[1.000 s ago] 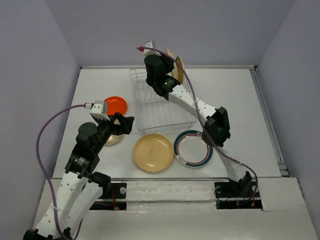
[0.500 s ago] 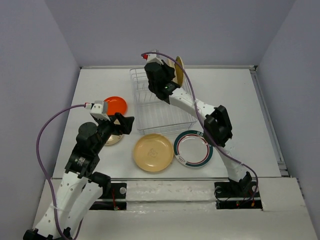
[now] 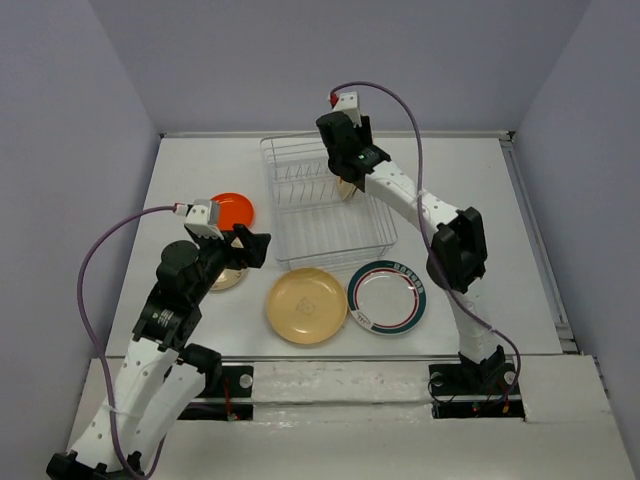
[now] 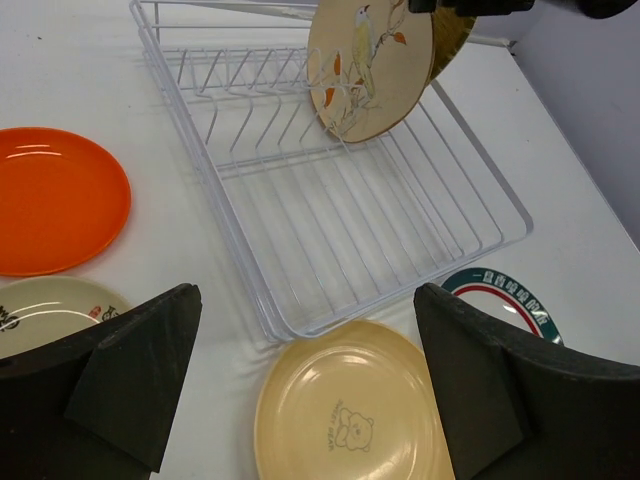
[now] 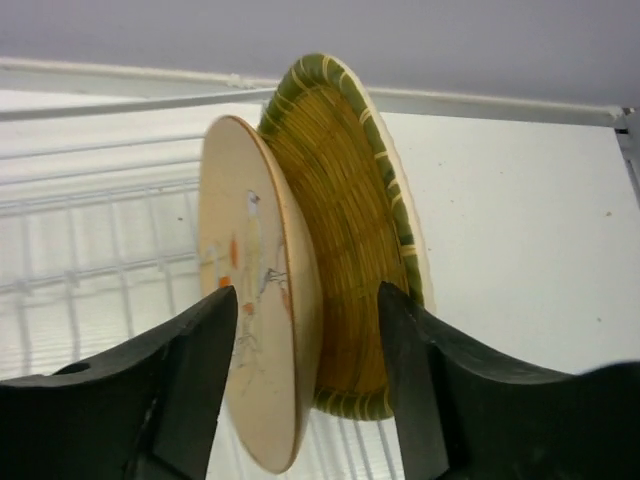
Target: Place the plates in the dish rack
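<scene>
One white table (image 3: 480,220) under everything. Next in size, the dish rack (image 3: 320,225), set toward the far side. Standing on edge at the right end of its prong row: the ribbed yellow-green dish (image 5: 345,220) and, close beside it, the cream floral plate (image 4: 368,68). Straddling both from above, the right gripper (image 5: 305,290), spread wide with the pair between its fingers; impossible to tell whether pressing on them or loose. Hovering over the near left of the table, the left gripper (image 4: 305,300), fully spread and holding nothing. Lying flat outside the rack: the teal-rimmed plate (image 3: 387,297), the tan-yellow plate (image 3: 306,305), the orange plate (image 3: 230,210), the small beige plate (image 4: 50,310). Judged about a third done: two racked or nearly so, four to go.
</scene>
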`<state>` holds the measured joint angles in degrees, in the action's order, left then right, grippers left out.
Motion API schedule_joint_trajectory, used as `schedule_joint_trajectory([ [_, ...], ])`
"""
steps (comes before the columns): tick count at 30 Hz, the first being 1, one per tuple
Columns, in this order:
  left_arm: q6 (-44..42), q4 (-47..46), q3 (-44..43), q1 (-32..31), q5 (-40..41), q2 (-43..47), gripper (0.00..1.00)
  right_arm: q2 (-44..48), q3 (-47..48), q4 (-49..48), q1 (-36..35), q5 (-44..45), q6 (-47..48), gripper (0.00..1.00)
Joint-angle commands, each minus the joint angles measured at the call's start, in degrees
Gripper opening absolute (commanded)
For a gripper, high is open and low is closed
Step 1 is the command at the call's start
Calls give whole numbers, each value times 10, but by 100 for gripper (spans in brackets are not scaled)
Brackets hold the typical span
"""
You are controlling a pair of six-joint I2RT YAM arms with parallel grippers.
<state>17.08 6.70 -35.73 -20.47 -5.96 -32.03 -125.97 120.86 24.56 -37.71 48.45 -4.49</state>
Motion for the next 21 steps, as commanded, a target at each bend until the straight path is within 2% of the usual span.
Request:
schedule_joint_trajectory([
  [1,-2,-21,-19,3,-12,-12,99,71,9,24,-3,-37,-65,73],
  [5,-2,-20,-18,3,-8,-11,99,115,-5,26,2,-79,-69,85],
  [8,-1,-20,-18,3,-7,-15,99,173,-39,27,2,-153,-86,86],
  [11,-4,-18,-19,3,-5,-15,99,259,-113,25,2,-244,-101,86],
  [12,-4,-17,-19,3,-5,-15,99,285,-173,24,2,-258,-103,85],
  [13,-4,-18,-18,3,-5,-14,99,339,-212,23,2,-273,-104,81],
  [16,-5,-18,-18,4,-12,-11,99,426,-341,20,7,-334,-131,62],
  [17,-6,-18,-19,4,-13,-10,99,486,-436,17,15,-374,-144,41],
  [18,-6,-18,-19,4,-14,-10,99,515,-486,15,23,-393,-157,31],
  [19,-6,-19,-20,4,-15,-10,99,543,-577,14,23,-412,-182,24],
  [21,-6,-20,-19,4,-20,-9,99,624,-661,14,41,-464,-214,24],
])
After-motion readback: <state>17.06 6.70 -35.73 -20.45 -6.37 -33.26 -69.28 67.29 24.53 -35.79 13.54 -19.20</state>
